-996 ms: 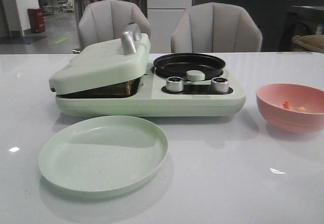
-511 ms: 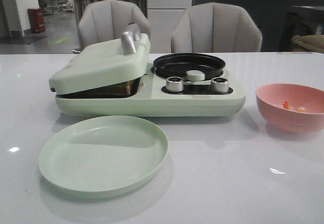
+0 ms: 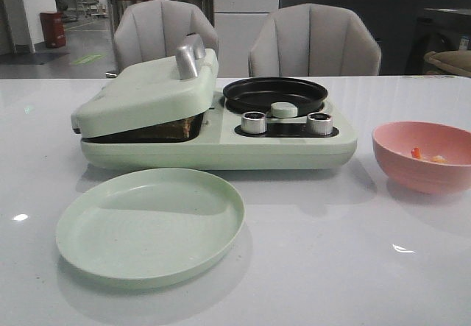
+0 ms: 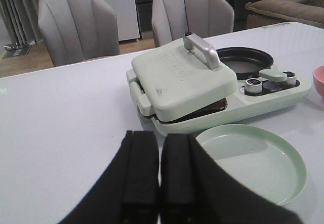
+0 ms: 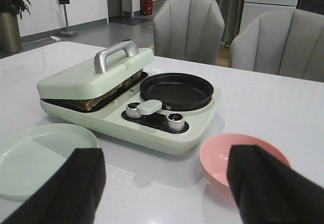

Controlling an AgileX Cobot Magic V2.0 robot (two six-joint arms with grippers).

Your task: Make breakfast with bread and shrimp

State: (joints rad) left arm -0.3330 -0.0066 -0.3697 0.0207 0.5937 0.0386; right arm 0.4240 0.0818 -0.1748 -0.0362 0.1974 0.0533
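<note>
The pale green breakfast maker [image 3: 221, 127] stood on the white surface [image 3: 331, 252], its hinged lid [image 3: 143, 94] resting tilted over the bread [image 5: 109, 96], whose brown edge showed in the gap beneath the lid in the right wrist view. Beside the lid sat the round black pan [image 3: 275, 94], with two metal knobs [image 3: 254, 122] and a pale green knob [image 3: 284, 110] in front of it. A pale green plate [image 3: 151, 223] lay bare just in front of the appliance. To the right, apart from the appliance, a pink bowl [image 3: 423, 157] held the shrimp [image 3: 417, 152], small orange and pale pieces. The left end effector [image 4: 159, 178] had its fingers pressed together above the surface, near the plate. The right end effector [image 5: 164, 188] was spread wide, above the surface near the bowl.
</note>
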